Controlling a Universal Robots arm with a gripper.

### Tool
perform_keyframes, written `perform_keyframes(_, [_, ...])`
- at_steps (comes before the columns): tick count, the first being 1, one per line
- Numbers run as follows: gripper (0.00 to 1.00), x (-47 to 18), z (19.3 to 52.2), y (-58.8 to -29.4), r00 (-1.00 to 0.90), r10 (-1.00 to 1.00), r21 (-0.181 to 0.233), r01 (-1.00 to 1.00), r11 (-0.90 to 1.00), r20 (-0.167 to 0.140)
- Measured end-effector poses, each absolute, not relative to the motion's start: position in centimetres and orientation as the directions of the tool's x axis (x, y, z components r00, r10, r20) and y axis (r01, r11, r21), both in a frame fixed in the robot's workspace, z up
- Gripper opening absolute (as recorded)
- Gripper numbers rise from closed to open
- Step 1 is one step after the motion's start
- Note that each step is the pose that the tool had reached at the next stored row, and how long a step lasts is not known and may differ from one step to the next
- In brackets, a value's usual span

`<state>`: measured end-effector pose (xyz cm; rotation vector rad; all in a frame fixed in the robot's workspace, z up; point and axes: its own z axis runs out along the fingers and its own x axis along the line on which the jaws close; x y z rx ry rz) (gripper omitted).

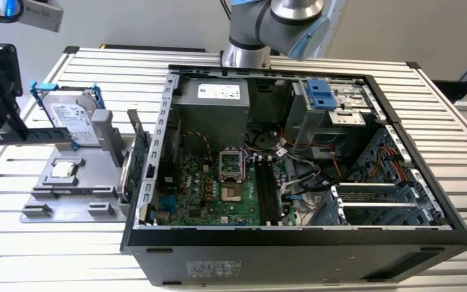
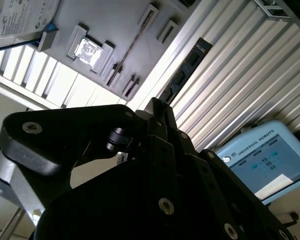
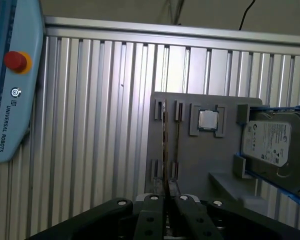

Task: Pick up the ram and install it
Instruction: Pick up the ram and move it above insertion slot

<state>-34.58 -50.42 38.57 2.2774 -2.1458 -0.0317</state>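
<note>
The ram is a long dark stick held level in the air above the grey fixture tray, at the exterior view's left. My gripper is shut on it, well apart from the open computer case. In the first wrist view the ram shows edge-on as a thin line running out from the closed fingertips. In the second wrist view the ram sticks out beyond the black gripper. The motherboard's black slots lie inside the case.
On the tray rest a silver hard drive with blue rails, a square chip and an upright green expansion card. A light blue teach pendant lies on the ribbed aluminium table. Cables and a drive cage crowd the case's far side.
</note>
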Motion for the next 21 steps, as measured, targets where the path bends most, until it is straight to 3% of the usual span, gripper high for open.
perform_keyframes(21, [0.0,-32.4,38.6,-50.4,0.059,-0.998,0.023,-0.998,-0.059,-0.006])
